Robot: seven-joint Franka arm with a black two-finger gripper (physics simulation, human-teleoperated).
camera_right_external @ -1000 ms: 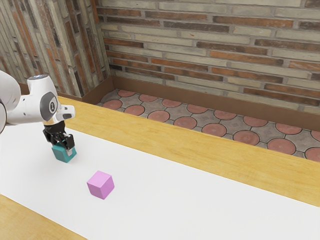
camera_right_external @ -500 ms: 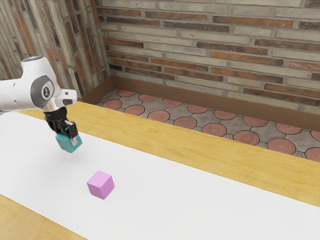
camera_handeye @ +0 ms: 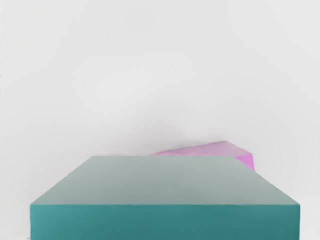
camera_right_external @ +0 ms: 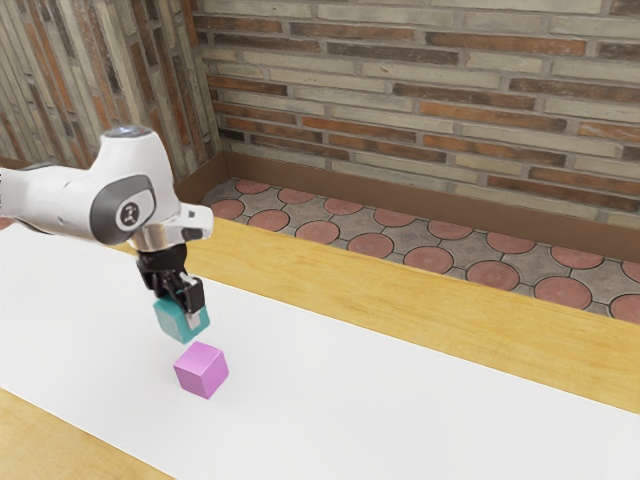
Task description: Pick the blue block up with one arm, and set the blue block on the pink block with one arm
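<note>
My claw (camera_right_external: pixel 182 298) is clamped on the blue block (camera_right_external: pixel 180 322), which hangs clear of the white bench (camera_right_external: pixel 400 400), just above the pink block (camera_right_external: pixel 201 369) and slightly toward the exterior view's left. The pink block rests on the bench.

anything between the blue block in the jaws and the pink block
Nothing. In the exterior view the blue block hangs just above the pink block, with only a bare gap between them.

held block (camera_right_external: pixel 180 324) (camera_handeye: pixel 165 200): clamped in our gripper (camera_right_external: pixel 184 308), lifted off the table (camera_right_external: pixel 400 400).
resting block (camera_right_external: pixel 201 369) (camera_handeye: pixel 241 153): on the table, just below the held block, slightly toward the exterior view's right, not touching it.
</note>
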